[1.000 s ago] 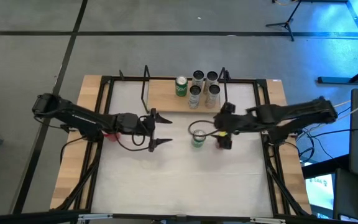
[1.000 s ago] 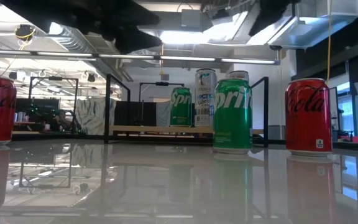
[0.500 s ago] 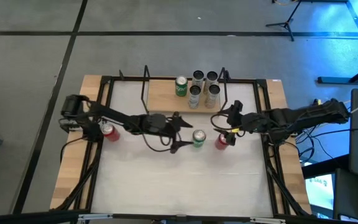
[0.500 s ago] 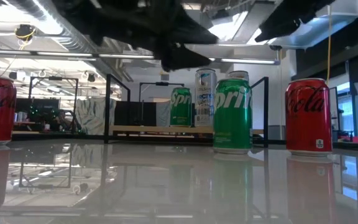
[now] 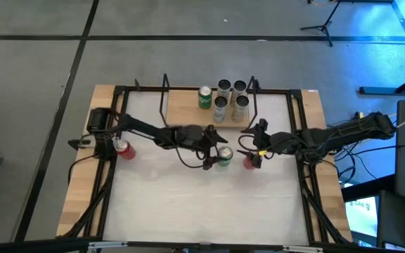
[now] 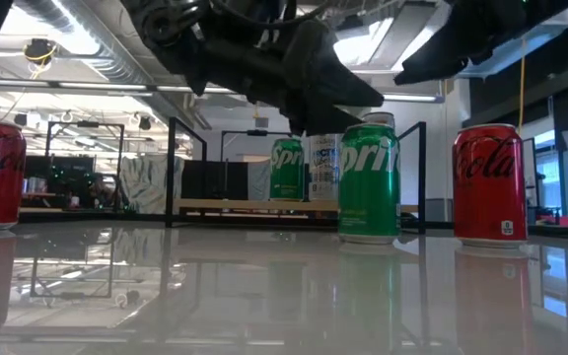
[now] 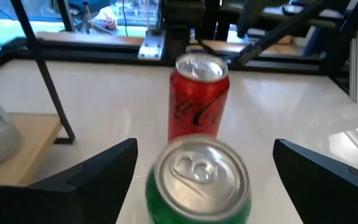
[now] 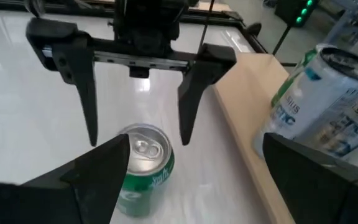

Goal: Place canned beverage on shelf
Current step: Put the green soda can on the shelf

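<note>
A green Sprite can (image 5: 223,156) stands upright on the white table, and a red cola can (image 5: 250,160) stands to its right. My left gripper (image 5: 212,148) is open just left of the green can and above it. In the left wrist view its two fingers stand on either side of the can's top (image 7: 197,180) without touching. My right gripper (image 5: 253,143) is open and empty, above the red can and higher than it. The shelf (image 5: 185,112) lies at the far edge and holds one green can (image 5: 204,97) and several silver cans (image 5: 230,97).
A second red can (image 5: 123,147) stands near the left edge. Black wire frames (image 5: 164,95) rise at both ends of the shelf. A black metal frame (image 5: 301,133) runs around the table top. The near half of the table (image 5: 202,204) is bare.
My left gripper has travelled toward the table's right edge, from left of centre to the green can, and has come down over it with its fingers still open. My right gripper has turned and dropped a little, staying above the red can. No can has moved.
</note>
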